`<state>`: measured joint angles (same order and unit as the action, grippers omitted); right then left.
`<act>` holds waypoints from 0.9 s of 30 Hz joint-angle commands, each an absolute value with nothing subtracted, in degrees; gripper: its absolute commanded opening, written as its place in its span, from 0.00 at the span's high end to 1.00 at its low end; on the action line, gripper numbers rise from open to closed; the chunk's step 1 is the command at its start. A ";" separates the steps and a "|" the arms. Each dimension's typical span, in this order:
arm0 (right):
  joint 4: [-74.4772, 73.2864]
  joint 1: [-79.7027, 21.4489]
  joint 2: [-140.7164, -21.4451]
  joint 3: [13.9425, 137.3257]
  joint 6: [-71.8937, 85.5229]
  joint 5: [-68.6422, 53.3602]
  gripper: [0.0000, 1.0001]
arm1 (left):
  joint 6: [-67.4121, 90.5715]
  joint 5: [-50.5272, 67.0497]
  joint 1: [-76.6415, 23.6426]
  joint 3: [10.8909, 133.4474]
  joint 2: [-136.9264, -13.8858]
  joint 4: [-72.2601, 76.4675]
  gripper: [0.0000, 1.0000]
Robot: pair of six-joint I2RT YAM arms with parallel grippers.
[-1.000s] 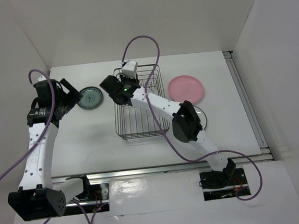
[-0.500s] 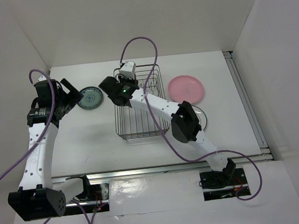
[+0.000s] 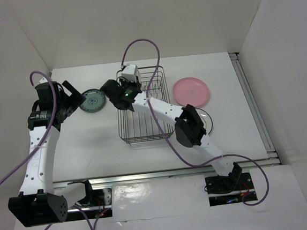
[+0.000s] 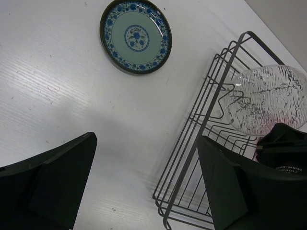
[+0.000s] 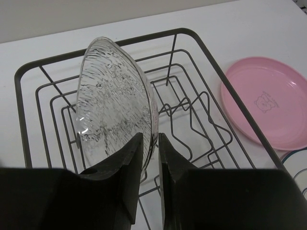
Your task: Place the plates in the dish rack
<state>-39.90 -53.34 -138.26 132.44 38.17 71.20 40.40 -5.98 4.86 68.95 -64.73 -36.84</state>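
teal blue-flowered plate (image 4: 135,36), clear rippled plate (image 5: 115,108), pink plate (image 5: 268,103), black rack (image 3: 138,124)

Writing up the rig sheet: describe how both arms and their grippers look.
The left arm and right arm have white links, black joints and black bases; a purple cable loops along each. A green light glows near the right wrist. The left gripper and right gripper have blocky matte black fingers.

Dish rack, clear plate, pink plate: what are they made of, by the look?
Dish rack: thin metal wire bent into loops, dark matte coating.
Clear plate: see-through, rippled texture, bright glints; likely glass, possibly clear plastic.
Pink plate: opaque, even colour, soft sheen, moulded bear mark; probably plastic or melamine.
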 commanded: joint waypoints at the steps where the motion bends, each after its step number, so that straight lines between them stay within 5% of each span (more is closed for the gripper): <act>1: -37.27 -54.58 -139.39 132.71 38.67 72.60 0.73 | 38.94 -5.45 5.10 68.64 -63.63 -34.89 0.00; 19: -36.83 -56.16 -141.15 133.15 39.20 72.07 0.71 | 42.63 -12.66 6.33 71.54 -68.02 -41.13 0.00; 24: -36.83 -56.16 -140.10 132.63 39.20 72.07 0.49 | 43.15 -13.44 7.47 71.54 -67.50 -41.13 0.00; 27: -36.30 -56.16 -140.10 132.10 39.20 70.85 0.47 | 43.15 -13.45 7.47 71.54 -67.50 -41.13 0.00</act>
<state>-38.61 -55.66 -140.77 132.49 38.04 70.24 42.37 -12.21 7.22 69.52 -68.34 -41.12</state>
